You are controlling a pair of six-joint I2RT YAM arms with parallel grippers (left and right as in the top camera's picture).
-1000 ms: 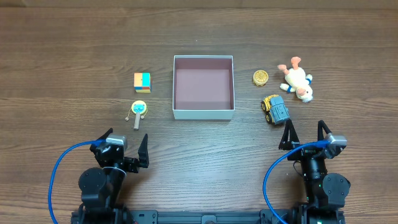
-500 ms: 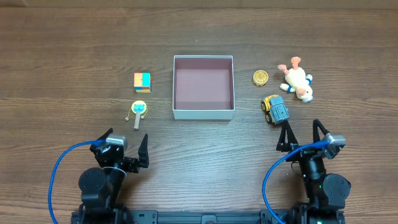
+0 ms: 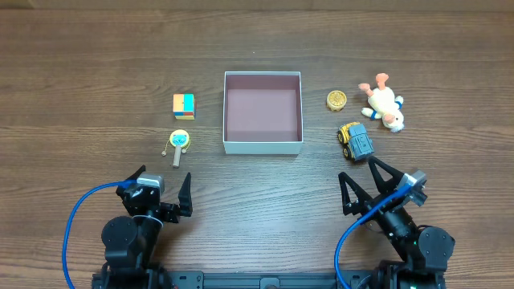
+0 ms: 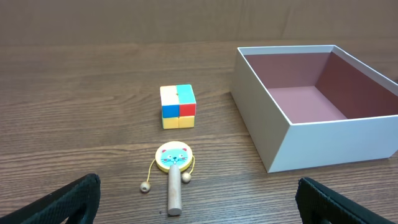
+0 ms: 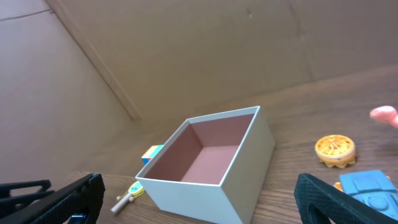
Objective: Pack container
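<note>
The container [image 3: 263, 147], a square white box with a mauve-pink inside, stands empty at the table's middle; it also shows in the left wrist view [image 4: 323, 134] and the right wrist view [image 5: 242, 186]. Left of it lie a coloured cube [image 3: 183, 106] and a cat-face rattle drum [image 3: 178, 144]. Right of it lie a yellow gear disc [image 3: 336, 100], a yellow-grey toy truck [image 3: 354, 140] and a plush animal [image 3: 383, 103]. My left gripper [image 3: 157, 186] is open and empty near the front edge. My right gripper [image 3: 368, 178] is open, empty and turned toward the container.
Blue cables loop from both arm bases at the table's front edge. In the wrist views the cube [image 4: 177, 106], the drum [image 4: 173, 163] and the gear disc [image 5: 334, 150] lie on the dark wood table.
My right gripper has swung left, turning from the truck toward the container. The left arm and all toys have not moved.
</note>
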